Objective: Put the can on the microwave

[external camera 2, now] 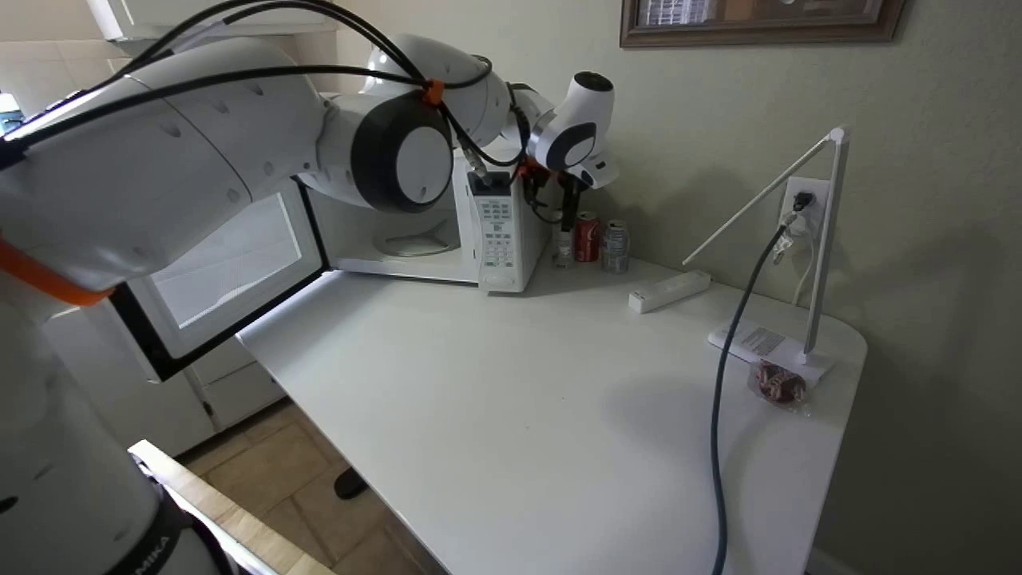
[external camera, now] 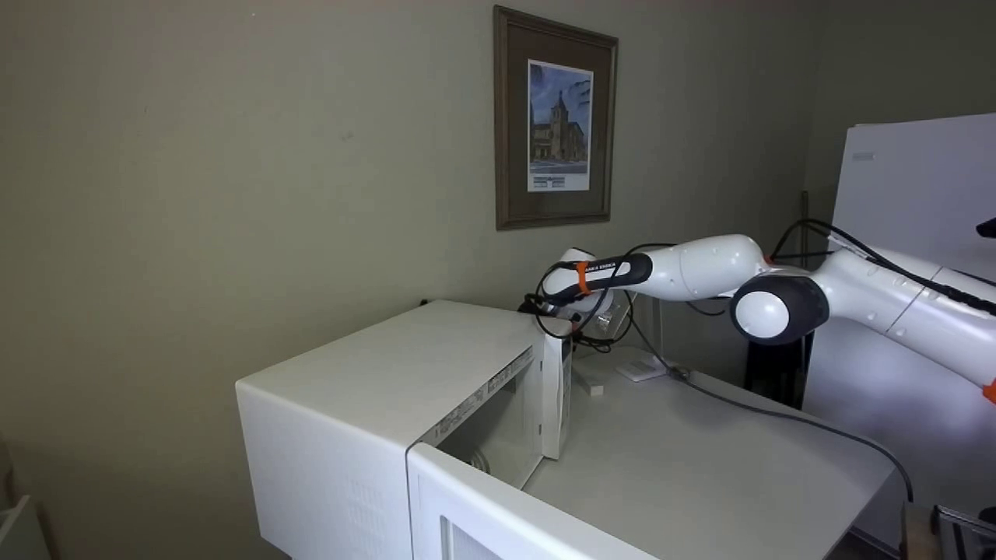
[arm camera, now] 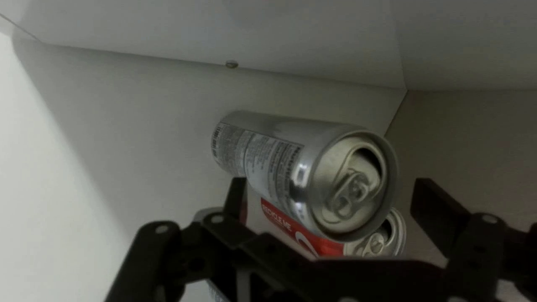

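Note:
The silver can (arm camera: 277,147) stands upright on the counter beside the microwave, near the wall; it also shows in an exterior view (external camera 2: 563,251), partly behind the gripper. The white microwave (external camera: 405,358) has its door open and shows in both exterior views (external camera 2: 501,239). My gripper (arm camera: 331,201) is open, and the silver can's top shows between and above its two fingers. No grip on the can is visible. In an exterior view the gripper (external camera 2: 570,212) points down just above the cans; in the one with the microwave's top it is mostly hidden.
A red can (external camera 2: 587,237) and another silver can (external camera 2: 615,247) stand close beside the silver can. A white power strip (external camera 2: 669,291), a white desk lamp (external camera 2: 826,239), a wrapped item (external camera 2: 778,385) and a dark cable (external camera 2: 722,399) are on the counter. The open microwave door (external camera 2: 231,271) juts forward.

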